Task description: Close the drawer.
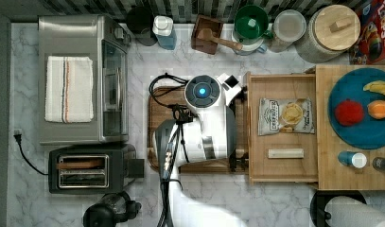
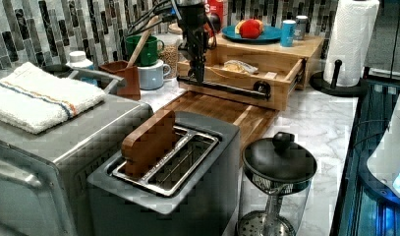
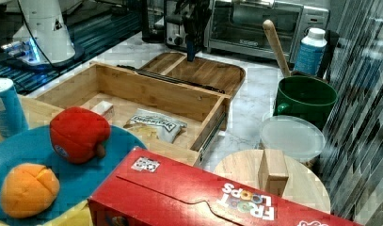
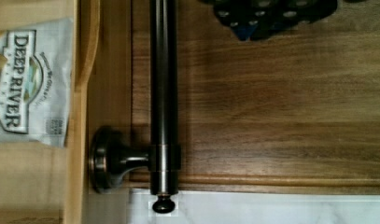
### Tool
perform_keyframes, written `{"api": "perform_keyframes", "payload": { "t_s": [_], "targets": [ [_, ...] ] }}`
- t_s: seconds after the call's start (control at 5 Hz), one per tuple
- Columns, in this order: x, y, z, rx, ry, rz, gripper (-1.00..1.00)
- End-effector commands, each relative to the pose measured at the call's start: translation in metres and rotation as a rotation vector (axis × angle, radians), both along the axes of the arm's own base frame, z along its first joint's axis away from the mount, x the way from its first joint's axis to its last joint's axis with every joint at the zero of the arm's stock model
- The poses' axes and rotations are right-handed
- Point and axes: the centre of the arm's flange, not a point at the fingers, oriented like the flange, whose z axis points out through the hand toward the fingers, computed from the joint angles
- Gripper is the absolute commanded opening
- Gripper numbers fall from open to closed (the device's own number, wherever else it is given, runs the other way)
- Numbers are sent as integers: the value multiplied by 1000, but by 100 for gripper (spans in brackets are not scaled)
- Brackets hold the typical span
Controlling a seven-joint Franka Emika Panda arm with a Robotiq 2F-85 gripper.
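The handle bar (image 4: 162, 93) fronts the open drawer (image 2: 246, 66), end effector (image 2: 197, 73) beside it, grip unclear.

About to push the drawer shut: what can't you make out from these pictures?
- Gripper: finger state and contact with the handle bar unclear in the left view; the arm covers it in the top view.
- Drawer: back end hidden under the wooden slab in the top view, so remaining travel is unknown.

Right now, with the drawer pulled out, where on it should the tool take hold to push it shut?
Go for the dark bar handle on the drawer front, near its middle, coming from above on the walnut board side. The bar stands off the front on posts, leaving a gap for a finger behind it, and a central hold should push the drawer in without skewing.
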Motion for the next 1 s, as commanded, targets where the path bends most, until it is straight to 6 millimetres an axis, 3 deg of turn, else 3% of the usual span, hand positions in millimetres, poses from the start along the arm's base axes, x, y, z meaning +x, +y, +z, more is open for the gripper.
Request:
{"api": "perform_keyframes", "payload": {
  "t_s": [0.2, 1.0],
  "targets": [
    [30, -6, -25, 52, 15, 169, -100],
    [22, -103, -6, 31, -55, 159, -100]
  ]
}}
